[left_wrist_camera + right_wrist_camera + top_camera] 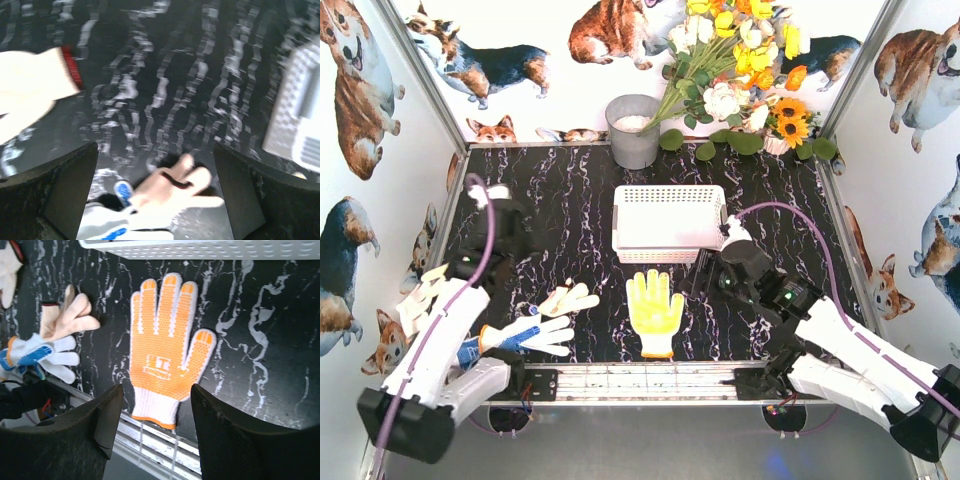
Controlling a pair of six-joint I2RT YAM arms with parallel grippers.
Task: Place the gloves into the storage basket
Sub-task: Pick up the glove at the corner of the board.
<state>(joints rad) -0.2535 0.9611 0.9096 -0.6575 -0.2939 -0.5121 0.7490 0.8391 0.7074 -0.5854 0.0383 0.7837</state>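
Observation:
The white lattice storage basket (pixel 665 222) stands mid-table; its edge shows in the left wrist view (pixel 295 125) and the right wrist view (pixel 200 247). An orange-dotted glove (pixel 655 310) lies palm up in front of it (pixel 167 350). A cream glove (pixel 568 299) and a blue-and-white glove (pixel 520 335) lie to its left. Another cream glove (pixel 420 295) lies by the left wall. My left gripper (pixel 512 268) is open and empty above the cream glove (pixel 175 187). My right gripper (pixel 708 275) is open and empty above the orange glove's cuff.
A grey metal bucket (pixel 633 130) and a bunch of artificial flowers (pixel 740 70) stand at the back. A metal rail (pixel 640 380) runs along the near edge. Walls close in on both sides. The left wrist view is blurred.

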